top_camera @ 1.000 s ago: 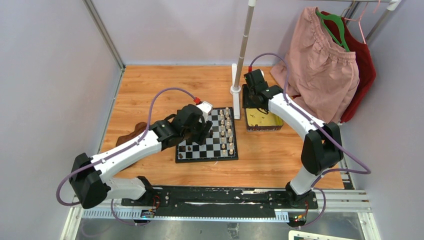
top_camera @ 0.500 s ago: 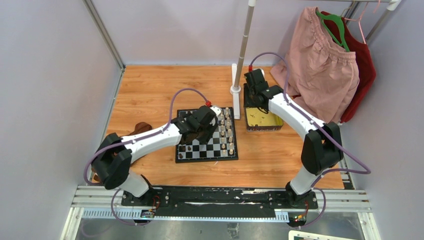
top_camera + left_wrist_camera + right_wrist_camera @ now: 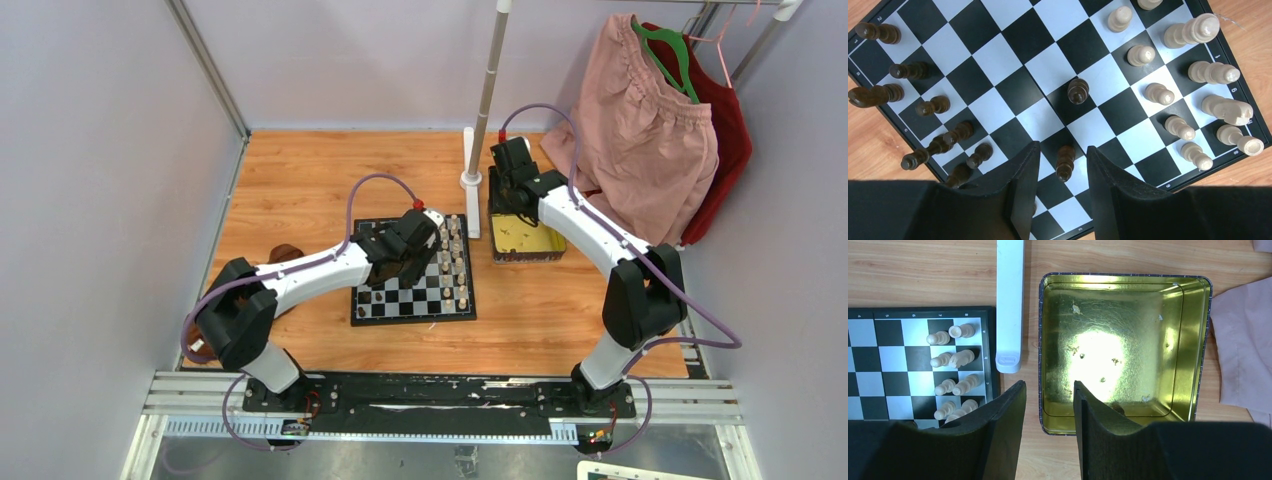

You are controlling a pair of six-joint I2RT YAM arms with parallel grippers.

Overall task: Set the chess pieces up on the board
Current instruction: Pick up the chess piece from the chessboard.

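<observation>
Spanning the cell, the wooden tabletop (image 3: 300,180) carried the work near its middle, within reach of both arms. The left arm (image 3: 310,275) was stretched forward and inward, low over the board (image 3: 400,300), with its wrist turned down so the camera looked almost straight onto the squares. The right arm (image 3: 585,225) was folded up and over toward the far side, with its wrist hanging above the gold tin (image 3: 1123,276) that stood just beside the board, a white post (image 3: 1009,305) between them. A pink garment (image 3: 640,130) hung at the far right, well apart from the task.

A dark, rounded piece lay in the tin near its near edge, but the right tool (image 3: 1049,385), fingers apart with nothing between them, was probably waiting over the tin rather than fetching.

On the board, the cream pieces (image 3: 1215,72) stood in two ranks along one edge and the dark pieces (image 3: 930,105) were gathered, less tidily, along the opposite edge. A second dark pawn (image 3: 1078,91) stood alone near the centre, off its home rank.

The left tool (image 3: 1062,150) straddled an upright dark pawn (image 3: 1064,164) near the board's near edge, one finger on each side. A sliver of board seemed to show on both sides of it, so the fingers were apart and not clamped, though the angle made contact hard to rule out. That straddle suited a pinch on the pawn's narrow body, likely to carry it to the dark side's rank.
</observation>
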